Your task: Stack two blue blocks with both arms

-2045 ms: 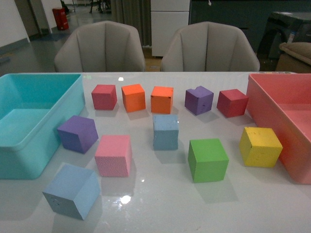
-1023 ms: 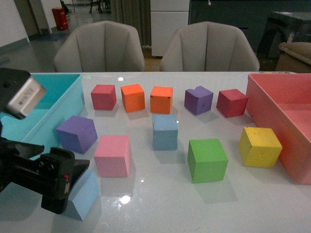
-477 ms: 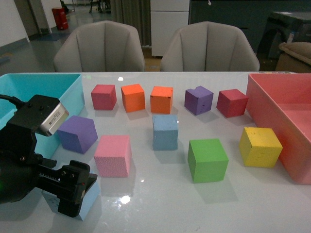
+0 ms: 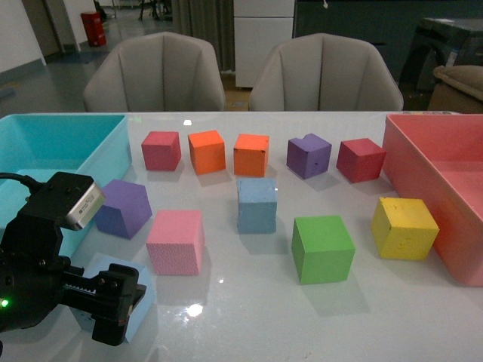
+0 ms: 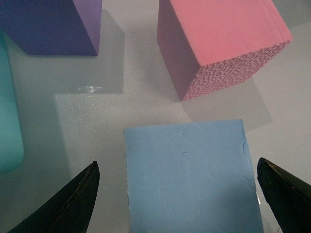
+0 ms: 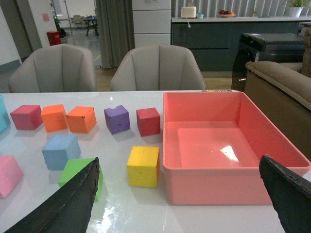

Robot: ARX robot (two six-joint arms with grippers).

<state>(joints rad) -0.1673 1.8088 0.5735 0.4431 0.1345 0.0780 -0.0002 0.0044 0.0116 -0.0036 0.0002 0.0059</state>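
Note:
One sky-blue block [image 4: 143, 299] lies at the table's front left. My left gripper [image 4: 115, 311] hangs open right over it, partly covering it in the front view. In the left wrist view the block's top face [image 5: 189, 179] lies between the two black fingertips [image 5: 82, 194], with a gap on each side. The second, duller blue block [image 4: 256, 205] stands alone mid-table and also shows in the right wrist view [image 6: 60, 150]. My right gripper [image 6: 179, 165] is open and holds nothing, well back from the cubes; it is out of the front view.
A turquoise bin [image 4: 45, 121] stands at the left and a pink bin [image 4: 411, 162] at the right. A pink cube [image 4: 175, 241] and a purple cube [image 4: 124, 207] sit close to the left gripper. Green [image 4: 323, 247], yellow [image 4: 404, 228] and a back row of cubes stand elsewhere.
The left arm came into view from the left and settled over the front-left blue block, dropping a little lower in the last half second. No block has moved.

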